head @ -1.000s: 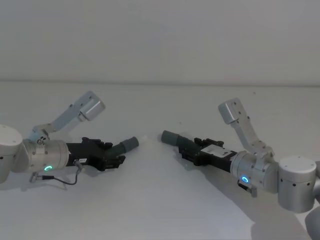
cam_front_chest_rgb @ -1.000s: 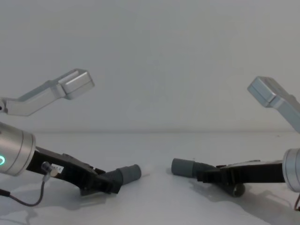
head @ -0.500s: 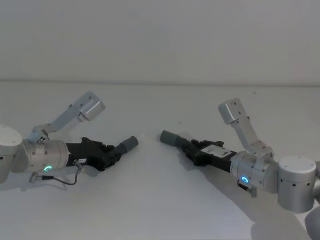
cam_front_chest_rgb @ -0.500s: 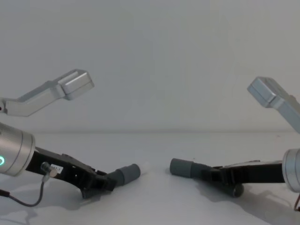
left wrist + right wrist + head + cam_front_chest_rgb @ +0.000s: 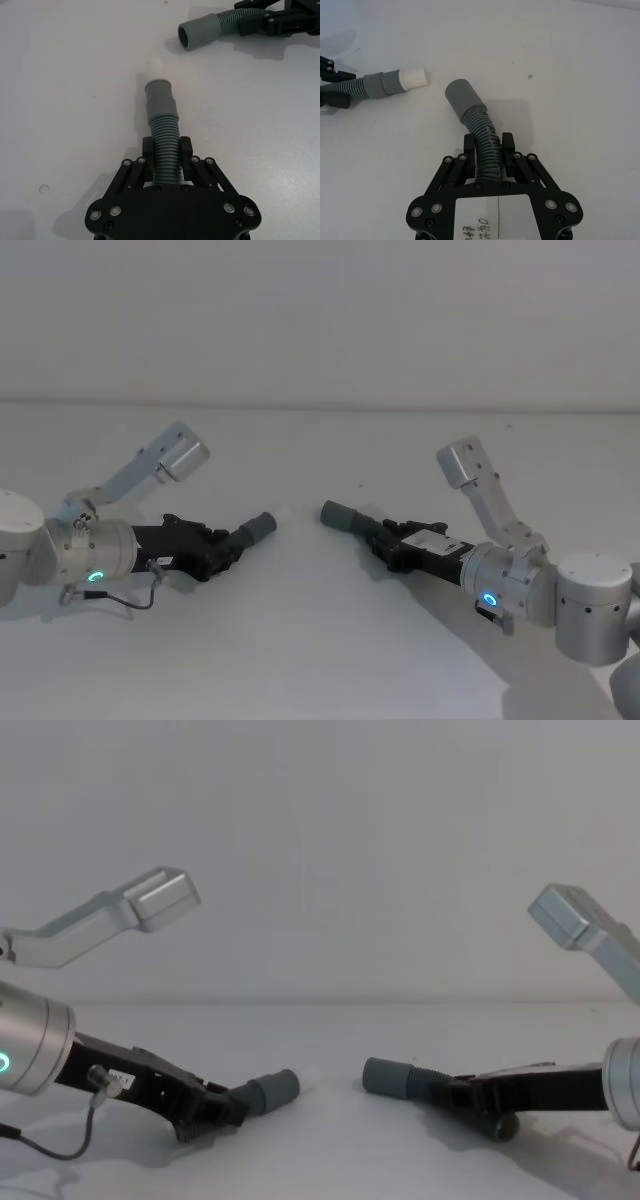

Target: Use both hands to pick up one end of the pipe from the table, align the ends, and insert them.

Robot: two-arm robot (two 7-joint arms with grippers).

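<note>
Left gripper (image 5: 167, 150): closed on the ribbed body of the straight piece (image 5: 161, 107), low at the left of the table (image 5: 320, 640).
Right gripper (image 5: 488, 145): clamped on the curved piece (image 5: 481, 131), low at the right.
Ends: white tip (image 5: 414, 78) and grey cuff (image 5: 459, 95) are near each other but apart, and not in line.
Doing it well: I'd square the cuff's mouth to the tip, then close slowly along one axis.
In the way: nothing lies between them, though the hose's flex could let an end droop.
</note>
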